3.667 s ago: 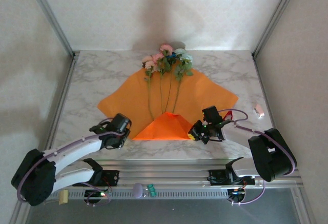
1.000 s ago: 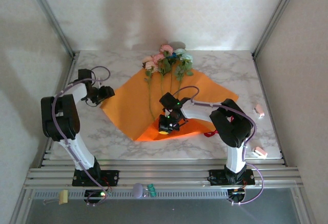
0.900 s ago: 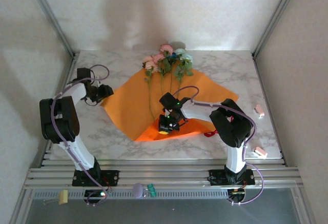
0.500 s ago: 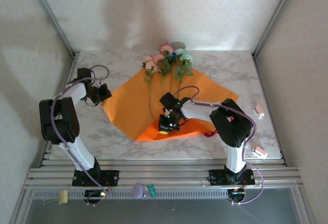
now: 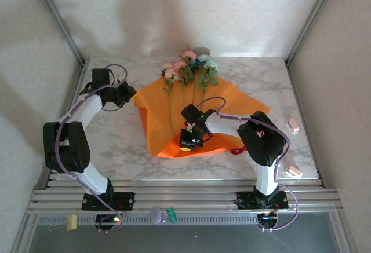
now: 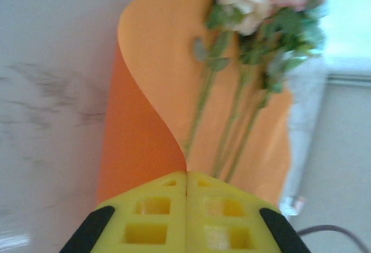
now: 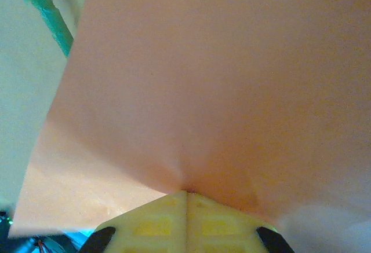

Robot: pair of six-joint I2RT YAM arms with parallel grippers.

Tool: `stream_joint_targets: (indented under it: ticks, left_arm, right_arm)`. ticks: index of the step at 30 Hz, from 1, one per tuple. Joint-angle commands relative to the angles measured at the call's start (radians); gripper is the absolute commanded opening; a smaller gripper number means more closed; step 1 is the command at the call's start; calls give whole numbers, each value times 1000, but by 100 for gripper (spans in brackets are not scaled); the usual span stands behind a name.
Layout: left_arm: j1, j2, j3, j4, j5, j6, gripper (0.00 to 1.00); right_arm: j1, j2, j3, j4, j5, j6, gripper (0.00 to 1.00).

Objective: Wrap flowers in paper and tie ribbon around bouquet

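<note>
paper (image 5: 159, 120), tight in left claw (image 6: 186, 175) and right claw (image 7: 186, 194) alike (flowers (image 6: 255, 10) on it, clearest from left wrist)

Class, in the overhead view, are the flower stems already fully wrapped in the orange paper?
No: the flowers lie with stems bare on the open paper, only its left edge curled up in the left gripper.

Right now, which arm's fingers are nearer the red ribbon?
Right. The right fingers pinch the paper's near fold beside the ribbon; the left fingers hold its lifted far-left edge.
</note>
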Motion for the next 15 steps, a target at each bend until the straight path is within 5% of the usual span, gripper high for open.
stream_joint_targets:
  ticks: [1, 5, 15]
  left_arm:
    - [-16, -53, -8, 225, 58, -257, 0]
    - [-29, -61, -21, 309, 69, -344, 0]
    - [-39, -80, -41, 252, 79, -290, 0]
  right_arm:
    - [-11, 30, -24, -10, 39, -9, 0]
    - [-8, 15, -23, -18, 56, -42, 0]
    - [45, -101, -21, -51, 68, -93, 0]
